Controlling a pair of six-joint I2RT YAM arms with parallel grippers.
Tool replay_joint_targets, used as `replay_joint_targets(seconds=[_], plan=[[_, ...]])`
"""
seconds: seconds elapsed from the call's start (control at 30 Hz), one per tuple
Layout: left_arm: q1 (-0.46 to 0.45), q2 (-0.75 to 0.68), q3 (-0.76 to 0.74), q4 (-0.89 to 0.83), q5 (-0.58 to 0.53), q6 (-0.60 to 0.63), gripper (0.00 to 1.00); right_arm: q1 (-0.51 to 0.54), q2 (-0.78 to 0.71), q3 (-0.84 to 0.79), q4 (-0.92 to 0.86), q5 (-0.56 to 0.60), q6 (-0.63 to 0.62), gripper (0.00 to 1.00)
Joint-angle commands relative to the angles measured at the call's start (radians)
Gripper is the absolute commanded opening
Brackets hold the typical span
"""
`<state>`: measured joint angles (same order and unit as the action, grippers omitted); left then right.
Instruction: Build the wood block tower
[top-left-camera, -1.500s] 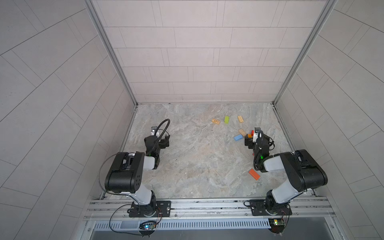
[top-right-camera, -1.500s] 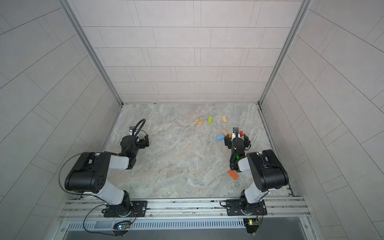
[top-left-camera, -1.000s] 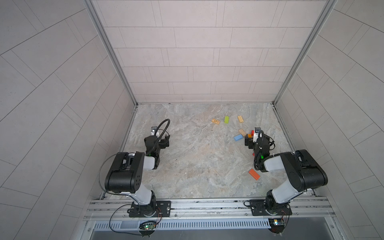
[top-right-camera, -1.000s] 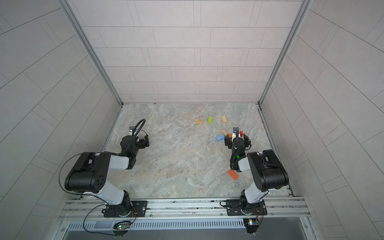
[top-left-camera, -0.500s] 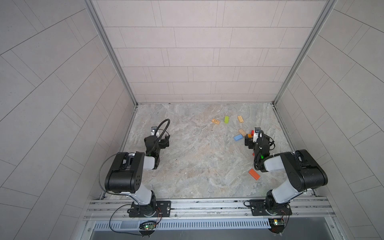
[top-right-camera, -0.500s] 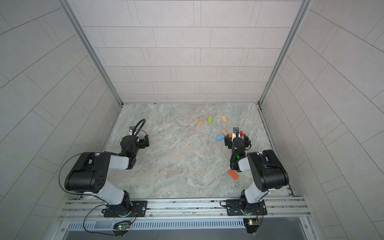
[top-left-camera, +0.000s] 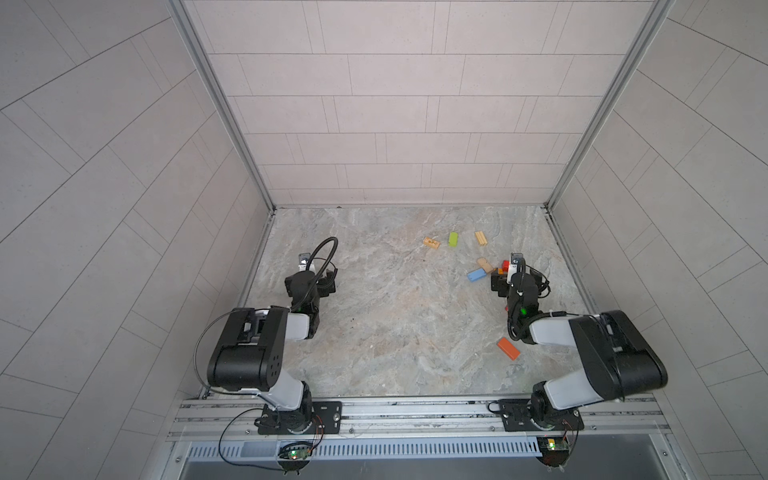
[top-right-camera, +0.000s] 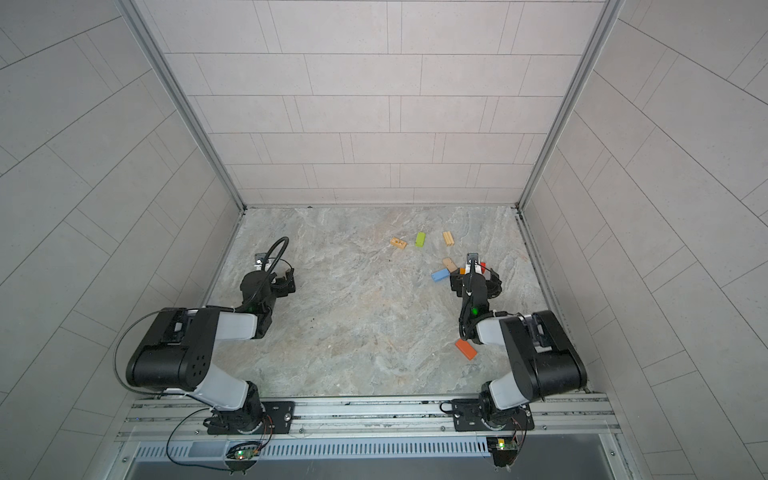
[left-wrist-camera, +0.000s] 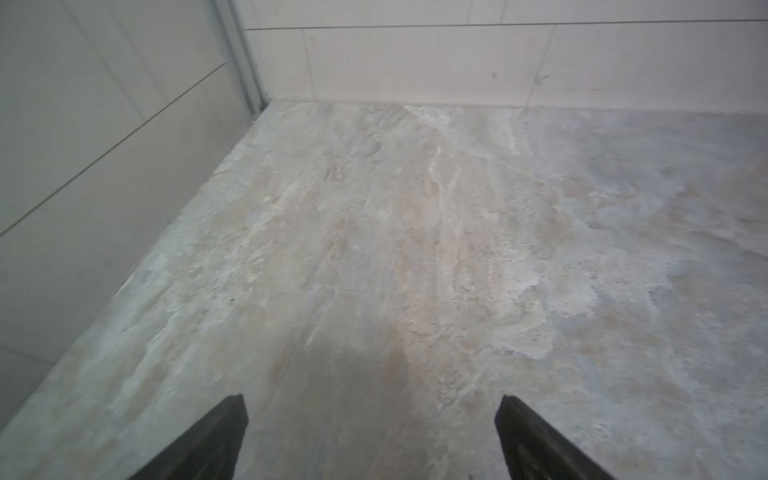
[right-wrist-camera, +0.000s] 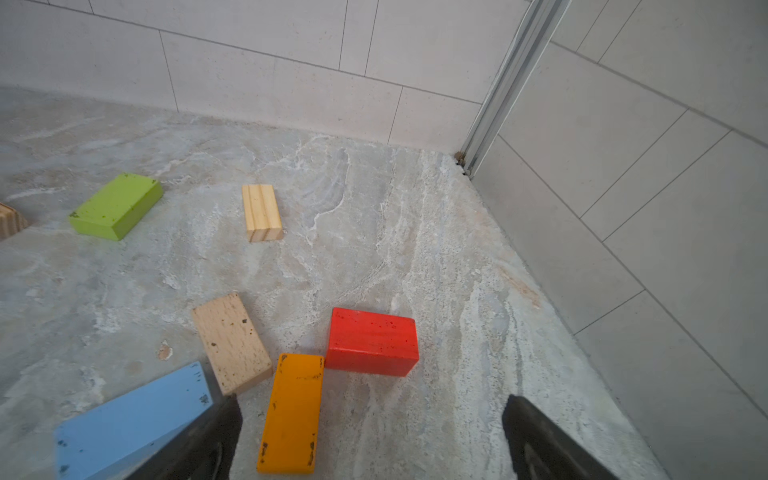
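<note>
No block had moved: right gripper (right-wrist-camera: 372, 405) hung, jaws apart, above the orange block (right-wrist-camera: 291, 411), probably to grasp it; left gripper (left-wrist-camera: 370, 405) idled, jaws apart too.

left arm (top-left-camera: 249, 345): elbow folded above its base, forearm reaching forward on the left of both top views, wrist low. left gripper (left-wrist-camera: 370, 415): jaws spread wide and empty; both dark fingertips (left-wrist-camera: 220, 432) show in the wrist view. right arm (top-left-camera: 598, 349): elbow folded above its base, forearm reaching forward on the right of both top views, wrist low, green light (top-left-camera: 524, 310) lit on the forearm. right gripper (right-wrist-camera: 372, 411): jaws spread wide, gripping nothing. the two arms stand well apart.
</note>
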<state>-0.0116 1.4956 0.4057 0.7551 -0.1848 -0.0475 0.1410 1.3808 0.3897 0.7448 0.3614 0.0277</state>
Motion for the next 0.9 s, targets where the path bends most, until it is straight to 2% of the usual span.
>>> replay_joint_targets(seconds=[0.0,0.1,0.2,0.27,0.4,0.5,0.6,0.87], plan=[[-0.005,-0.151,0.148,-0.285,-0.166,-0.083,1.0,-0.009,-0.173,0.134,-0.358,0.054,0.128,0.99],[-0.006,-0.232,0.32,-0.583,-0.076,-0.144,1.0,-0.01,-0.232,0.239,-0.575,-0.005,0.185,0.98],[-0.044,-0.238,0.458,-0.799,-0.038,-0.259,1.0,-0.01,-0.234,0.358,-0.773,-0.064,0.256,0.94],[-0.108,-0.214,0.531,-0.914,-0.061,-0.312,1.0,-0.009,-0.215,0.419,-0.868,-0.107,0.281,0.88],[-0.296,-0.142,0.633,-1.076,-0.16,-0.322,1.0,-0.009,-0.143,0.517,-1.039,-0.184,0.348,0.77],[-0.348,-0.113,0.65,-1.166,-0.152,-0.378,1.0,-0.009,-0.094,0.558,-1.103,-0.261,0.402,0.76],[-0.39,-0.117,0.603,-1.167,-0.138,-0.463,1.0,-0.008,-0.055,0.558,-1.12,-0.308,0.485,0.76],[-0.591,-0.176,0.432,-1.025,-0.286,-0.481,1.0,0.018,0.094,0.589,-1.15,-0.336,0.65,0.76]])
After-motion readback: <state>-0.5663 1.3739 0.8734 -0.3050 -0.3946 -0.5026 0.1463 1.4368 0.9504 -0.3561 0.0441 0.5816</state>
